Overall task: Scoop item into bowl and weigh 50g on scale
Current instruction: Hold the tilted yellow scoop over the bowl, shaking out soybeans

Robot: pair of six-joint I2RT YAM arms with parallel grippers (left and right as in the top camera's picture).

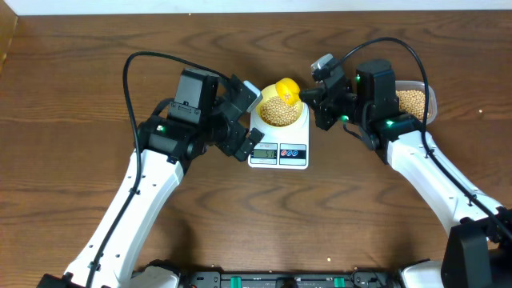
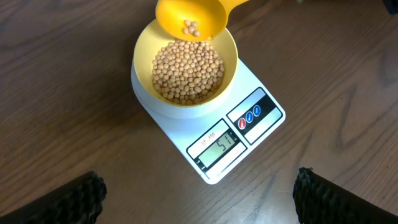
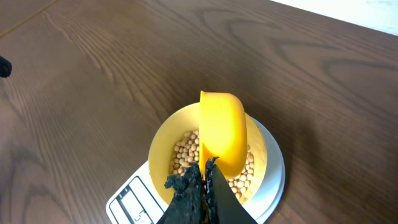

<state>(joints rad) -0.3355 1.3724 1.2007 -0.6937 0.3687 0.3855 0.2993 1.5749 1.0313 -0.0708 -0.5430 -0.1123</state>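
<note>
Soybeans (image 2: pixel 188 71) fill the small yellow bowl (image 2: pixel 144 46) to about half of its depth. The bowl stands on the round platform of the white kitchen scale (image 2: pixel 252 81), and the scale lies on the dark wooden table (image 1: pixel 80 48). The grey display (image 2: pixel 221 146) shows two digits. I read the first as a five, but I cannot tell the second with certainty.

The right gripper (image 3: pixel 202 186) is closed tight on the handle of the bright yellow scoop (image 2: pixel 189 15). The scoop hangs over the far rim of the bowl, tilted toward it, with a few beans inside it.

The left gripper (image 1: pixel 250 118) is spread fully wide and has hold of nothing. It is just beside the left edge of the scale and faces the bowl.

Behind the right arm I see a clear plastic tub (image 1: pixel 416 100) with more beans in it, well apart from the scale.
</note>
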